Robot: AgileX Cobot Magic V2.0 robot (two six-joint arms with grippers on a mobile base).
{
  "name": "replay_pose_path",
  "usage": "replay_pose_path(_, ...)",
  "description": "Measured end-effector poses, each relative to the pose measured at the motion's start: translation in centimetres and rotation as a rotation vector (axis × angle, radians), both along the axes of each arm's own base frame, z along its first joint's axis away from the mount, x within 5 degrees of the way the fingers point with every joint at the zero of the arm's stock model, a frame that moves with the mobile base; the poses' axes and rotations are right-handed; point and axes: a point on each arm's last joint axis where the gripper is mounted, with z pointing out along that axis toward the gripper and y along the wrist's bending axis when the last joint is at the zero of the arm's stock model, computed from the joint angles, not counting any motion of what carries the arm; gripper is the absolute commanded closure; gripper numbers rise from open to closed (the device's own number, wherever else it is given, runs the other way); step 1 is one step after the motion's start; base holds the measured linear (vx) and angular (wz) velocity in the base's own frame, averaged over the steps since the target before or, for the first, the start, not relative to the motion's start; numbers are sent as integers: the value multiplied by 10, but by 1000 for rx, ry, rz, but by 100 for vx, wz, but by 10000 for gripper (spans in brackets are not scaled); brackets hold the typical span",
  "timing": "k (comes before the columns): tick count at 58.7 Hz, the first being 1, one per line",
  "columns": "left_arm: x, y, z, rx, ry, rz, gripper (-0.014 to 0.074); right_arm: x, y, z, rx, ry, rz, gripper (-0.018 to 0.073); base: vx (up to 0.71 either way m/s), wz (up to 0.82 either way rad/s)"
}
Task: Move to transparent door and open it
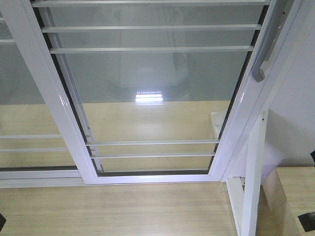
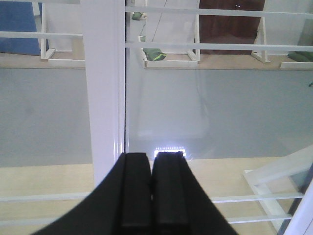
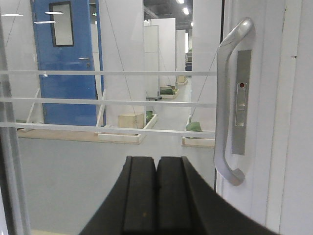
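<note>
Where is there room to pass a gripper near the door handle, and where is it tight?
Free: in front of the glass left of the handle, above the right gripper. The bare floor before the door. Tight: the slit between handle and lock plate.

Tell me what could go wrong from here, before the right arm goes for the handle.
1. The right tool is shut and points at the glass of the transparent door, left of the grey pull handle. Driving straight ahead would likely strike glass.
2. The latch plate beside the handle shows a red dot. That may mean locked, so pulling could overload the arm.
3. The left tool, also shut, faces a white stile and might obstruct the door as it slides.
</note>
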Motion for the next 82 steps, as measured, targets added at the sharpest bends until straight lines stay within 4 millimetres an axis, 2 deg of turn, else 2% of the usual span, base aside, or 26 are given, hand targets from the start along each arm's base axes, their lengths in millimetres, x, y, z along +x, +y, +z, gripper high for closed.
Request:
replay_pose_path(51,0,0,1,-1,-6,0,603,0,0,0,0,0,0,568,0,0)
replay_pose_path(74,1,2,25,9,-276,18,603,-1,-1,8,-9,-92,-18,568,0,0)
replay_pose_path(82,0,2,28,-22,-312,21,603,-1,-2,8,-37,-103,-24,568,0,0)
